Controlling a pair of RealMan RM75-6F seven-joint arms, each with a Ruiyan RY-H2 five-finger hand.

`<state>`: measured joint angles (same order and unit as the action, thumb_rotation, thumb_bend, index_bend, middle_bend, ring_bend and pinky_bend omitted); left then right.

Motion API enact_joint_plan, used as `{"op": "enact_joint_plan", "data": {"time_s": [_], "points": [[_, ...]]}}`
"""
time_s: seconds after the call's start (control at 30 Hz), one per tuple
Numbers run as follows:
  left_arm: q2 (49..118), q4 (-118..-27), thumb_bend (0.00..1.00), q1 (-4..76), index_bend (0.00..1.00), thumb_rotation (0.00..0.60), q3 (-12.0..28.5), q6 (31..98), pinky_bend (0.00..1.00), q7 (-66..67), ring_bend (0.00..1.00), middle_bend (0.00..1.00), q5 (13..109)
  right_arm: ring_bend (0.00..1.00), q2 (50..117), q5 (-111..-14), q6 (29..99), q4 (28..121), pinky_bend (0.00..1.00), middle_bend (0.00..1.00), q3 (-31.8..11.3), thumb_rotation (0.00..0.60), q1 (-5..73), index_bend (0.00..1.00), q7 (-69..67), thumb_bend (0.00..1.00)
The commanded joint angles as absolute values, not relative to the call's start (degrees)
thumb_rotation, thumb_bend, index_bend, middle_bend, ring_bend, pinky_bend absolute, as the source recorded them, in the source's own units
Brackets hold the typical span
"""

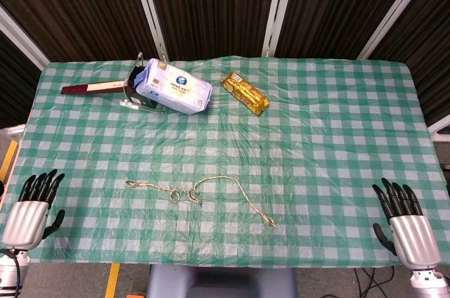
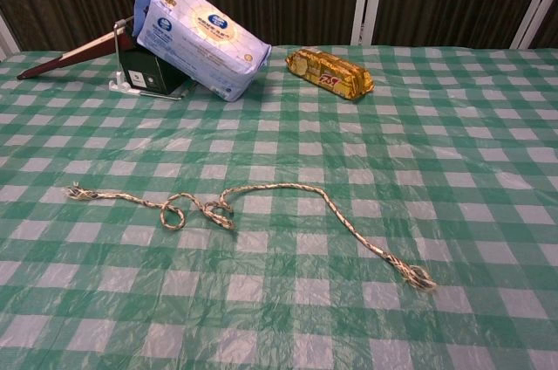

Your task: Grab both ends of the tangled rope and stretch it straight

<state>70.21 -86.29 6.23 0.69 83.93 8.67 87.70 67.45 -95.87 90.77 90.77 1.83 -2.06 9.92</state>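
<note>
A thin beige rope lies loosely on the green checked tablecloth near the front edge, knotted in small loops at its middle. One frayed end points left, the other end lies front right. My left hand hovers at the table's front left corner, fingers apart and holding nothing, far left of the rope. My right hand sits at the front right corner, also with spread fingers and nothing in it. Neither hand appears in the chest view.
At the back left a blue-white soft pack leans on a dark box, with a dark red stick jutting left. A gold snack packet lies back centre. The cloth covers the whole table.
</note>
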Motion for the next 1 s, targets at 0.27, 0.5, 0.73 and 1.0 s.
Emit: {"op": "enact_joint_plan", "data": {"time_s": [0.27,0.5,0.73,1.0], "points": [[73.1,-84.2,0.42,8.8,0.00,0.600,0.9,81.6,0.00,7.5,0.00,0.00,89.5,0.00,67.0,-96.2,91.6,90.7,0.00,0.00,1.9,0.600,-2.4,0.00,8.8,0.43],[80.9,-76.8,0.43,15.2,0.06,0.600,3.4,74.9,0.00,1.1,0.00,0.00,89.3,0.00,68.1,-96.5,91.0,90.3,0.00,0.00,1.8,0.600,-2.0,0.00,10.2,0.43],[88.2,-68.2,0.42,19.0,0.25,0.600,4.4,71.5,0.00,-0.3,0.00,0.00,88.4,0.00,69.1,-96.0,89.9,90.2,0.00,0.00,1.8,0.600,-1.7,0.00,12.2,0.43],[93.4,-63.1,0.42,21.5,0.37,0.600,4.5,69.9,0.00,-0.1,0.00,0.01,87.9,0.00,69.4,-94.7,88.9,90.4,0.00,0.00,1.3,0.600,-1.4,0.00,12.9,0.43]]}}
